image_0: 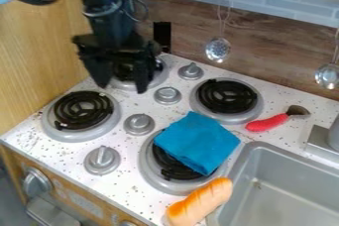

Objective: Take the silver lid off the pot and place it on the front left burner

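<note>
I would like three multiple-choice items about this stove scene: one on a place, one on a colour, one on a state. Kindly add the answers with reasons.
1. Where does the folded blue cloth lie?
A) Inside the sink
B) On the wooden shelf
C) Partly over a black coil burner

2. What colour is the handle of the small dark-headed utensil?
A) Red
B) Green
C) White

3. How is the black metal pincer?
A) Shut on the cloth
B) Open, empty
C) Shut, empty

1-C: coil shows beneath the cloth's edge.
2-A: the grip is plainly red.
3-B: its fingers stand apart, nothing between them.
</note>
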